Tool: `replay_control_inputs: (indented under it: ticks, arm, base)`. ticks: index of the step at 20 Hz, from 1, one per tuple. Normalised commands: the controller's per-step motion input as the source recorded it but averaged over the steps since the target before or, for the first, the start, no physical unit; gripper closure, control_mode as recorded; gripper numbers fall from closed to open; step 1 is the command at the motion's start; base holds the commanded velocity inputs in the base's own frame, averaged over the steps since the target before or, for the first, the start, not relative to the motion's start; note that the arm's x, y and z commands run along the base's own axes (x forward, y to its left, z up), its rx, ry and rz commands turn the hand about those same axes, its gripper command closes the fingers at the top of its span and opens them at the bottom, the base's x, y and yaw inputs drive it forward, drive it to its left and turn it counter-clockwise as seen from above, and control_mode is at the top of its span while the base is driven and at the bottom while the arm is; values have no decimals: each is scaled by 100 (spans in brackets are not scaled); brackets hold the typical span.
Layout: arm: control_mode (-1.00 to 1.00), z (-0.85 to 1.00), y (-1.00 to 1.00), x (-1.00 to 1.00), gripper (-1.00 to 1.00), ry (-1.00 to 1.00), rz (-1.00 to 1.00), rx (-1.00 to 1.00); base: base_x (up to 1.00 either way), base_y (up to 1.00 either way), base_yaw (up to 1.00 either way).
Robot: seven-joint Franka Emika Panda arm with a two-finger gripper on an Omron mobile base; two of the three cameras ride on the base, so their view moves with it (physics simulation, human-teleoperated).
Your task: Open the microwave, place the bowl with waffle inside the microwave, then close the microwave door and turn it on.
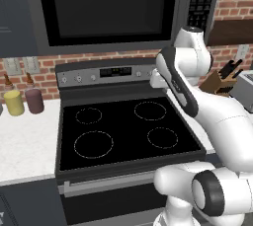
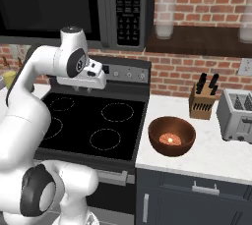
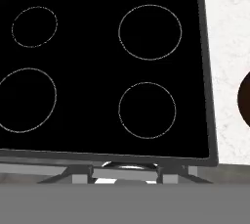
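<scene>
Risks clipping the stove (image 3: pixel 102 76) directly beneath or the closed door (image 1: pixel 106 5) overhead when rising for the microwave (image 2: pixel 74 3), with the bowl (image 2: pixel 172 136) waiting on the counter (image 2: pixel 206 155) off to the right; gripper (image 2: pixel 81 88) grasping nothing, jaw spread impossible to tell.

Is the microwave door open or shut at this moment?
Shut. The microwave door lies flush in the microwave front; no gap or interior shows.
</scene>
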Motion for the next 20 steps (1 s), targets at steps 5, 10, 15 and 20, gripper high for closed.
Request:
replay_control_inputs:
  ticks: [5,10,15,20]
  arm:
    - [-100,8,0,-42,-100,-24,0,0]
    - [-100,75,-18,-89,-100,-67,-1,10]
    - [-100,85,-33,-33,-100,-43,-4,9]
    - [-100,93,-15,0,-100,-24,-14,0]
  base:
    - [0,0,0]
    - [0,0,0]
    - [0,0,0]
    - [0,0,0]
